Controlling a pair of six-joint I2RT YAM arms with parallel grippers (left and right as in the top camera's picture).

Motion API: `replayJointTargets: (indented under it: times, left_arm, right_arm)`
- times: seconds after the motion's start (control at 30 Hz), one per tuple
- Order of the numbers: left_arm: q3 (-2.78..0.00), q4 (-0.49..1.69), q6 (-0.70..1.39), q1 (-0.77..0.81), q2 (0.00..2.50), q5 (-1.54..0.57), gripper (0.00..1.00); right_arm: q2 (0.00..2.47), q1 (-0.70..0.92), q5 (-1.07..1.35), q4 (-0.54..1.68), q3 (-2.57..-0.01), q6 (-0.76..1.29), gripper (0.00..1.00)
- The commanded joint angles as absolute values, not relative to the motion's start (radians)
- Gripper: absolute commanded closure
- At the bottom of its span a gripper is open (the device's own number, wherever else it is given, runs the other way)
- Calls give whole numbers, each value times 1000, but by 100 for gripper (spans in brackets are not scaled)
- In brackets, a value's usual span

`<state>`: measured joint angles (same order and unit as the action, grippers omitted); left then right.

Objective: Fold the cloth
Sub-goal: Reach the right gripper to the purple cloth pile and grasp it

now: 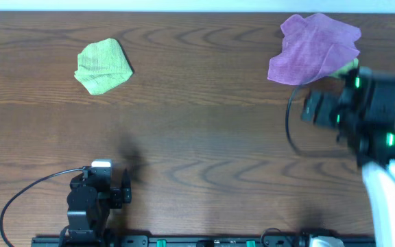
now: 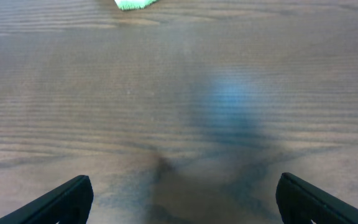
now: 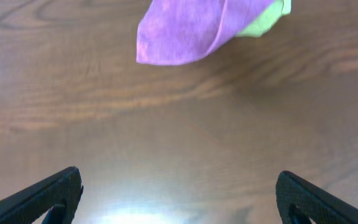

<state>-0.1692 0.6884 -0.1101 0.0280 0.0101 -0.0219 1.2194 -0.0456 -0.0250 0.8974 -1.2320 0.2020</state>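
A purple cloth (image 1: pixel 314 48) lies crumpled at the far right of the table, with a bit of light green cloth (image 1: pixel 352 65) showing under its right edge. In the right wrist view the purple cloth (image 3: pixel 188 28) and the green bit (image 3: pixel 263 22) lie ahead of the fingers. My right gripper (image 1: pixel 321 110) (image 3: pixel 179 180) is open and empty, just in front of the purple cloth and apart from it. A second, green cloth (image 1: pixel 103 65) lies bunched at the far left; only its edge shows in the left wrist view (image 2: pixel 132 4). My left gripper (image 1: pixel 112 182) (image 2: pixel 185 186) is open and empty near the front edge.
The brown wooden table (image 1: pixel 197 137) bears everything. A black cable (image 1: pixel 293 130) loops beside the right arm and another cable (image 1: pixel 26 195) curves by the left arm's base. A rail with mounts (image 1: pixel 184 240) runs along the front edge.
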Motion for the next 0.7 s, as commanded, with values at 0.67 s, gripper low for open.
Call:
replayJointTargets:
  times: [0.67]
  left_arm:
    - [-159,701,-128,25,4,-19,5]
  right_arm:
    - [1804,-73,-134,461,-1568,108,1]
